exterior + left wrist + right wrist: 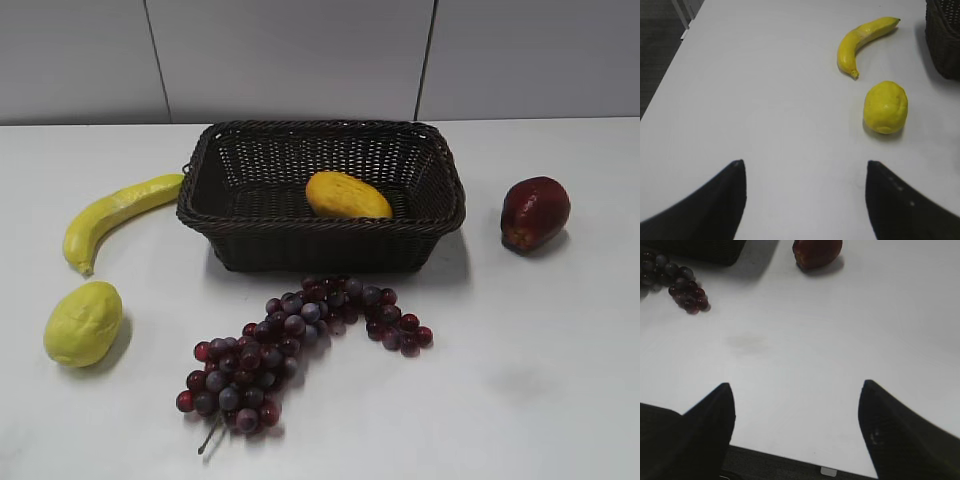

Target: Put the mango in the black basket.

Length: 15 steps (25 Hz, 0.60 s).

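- The mango (347,196) is a smooth, plump oval, orange-yellow and deep golden in tone. It lies on its side inside the black basket (322,246), on the floor toward the front wall and slightly right of centre, its long axis running roughly left to right. The front rim hides its underside.
- The black basket is a big rectangular wicker piece, dark brown-black, with a braided rim and sloping sides. It stands upright on the white table, toward the back and centre. A corner of it shows at the upper right edge of the left wrist view (945,40).
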### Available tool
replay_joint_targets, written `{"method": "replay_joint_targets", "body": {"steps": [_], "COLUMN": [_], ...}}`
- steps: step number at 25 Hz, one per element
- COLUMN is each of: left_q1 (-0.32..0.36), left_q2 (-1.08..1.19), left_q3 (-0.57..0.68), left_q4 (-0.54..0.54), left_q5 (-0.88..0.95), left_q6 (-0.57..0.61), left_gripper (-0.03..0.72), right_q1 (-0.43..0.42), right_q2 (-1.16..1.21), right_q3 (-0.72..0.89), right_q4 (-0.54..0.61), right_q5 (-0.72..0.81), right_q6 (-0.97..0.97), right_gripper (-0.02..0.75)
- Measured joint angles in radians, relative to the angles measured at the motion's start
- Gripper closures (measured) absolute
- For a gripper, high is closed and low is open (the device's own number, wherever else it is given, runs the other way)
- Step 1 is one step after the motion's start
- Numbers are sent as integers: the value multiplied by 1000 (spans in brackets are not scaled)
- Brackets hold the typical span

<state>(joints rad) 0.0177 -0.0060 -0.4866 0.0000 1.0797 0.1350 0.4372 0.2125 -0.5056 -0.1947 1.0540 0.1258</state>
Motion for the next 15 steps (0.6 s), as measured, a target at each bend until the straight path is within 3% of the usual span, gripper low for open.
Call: {"method": "replay_joint_targets", "body": {"steps": [8,15], "left_q1": [0,0], "left_q2": [0,0], "left_q3": [0,0], "left_q4": [0,0], "left_q5": [0,0], "left_q6": [0,0], "left_gripper": [133,133], "right_q1": [-7,-128], "right_q2": [-29,-145], "right_q3": [0,0], "right_q4": [2,5], "right_q5": [-1,-1], "right_q6": [-1,-1], "right_gripper": [148,148]}}
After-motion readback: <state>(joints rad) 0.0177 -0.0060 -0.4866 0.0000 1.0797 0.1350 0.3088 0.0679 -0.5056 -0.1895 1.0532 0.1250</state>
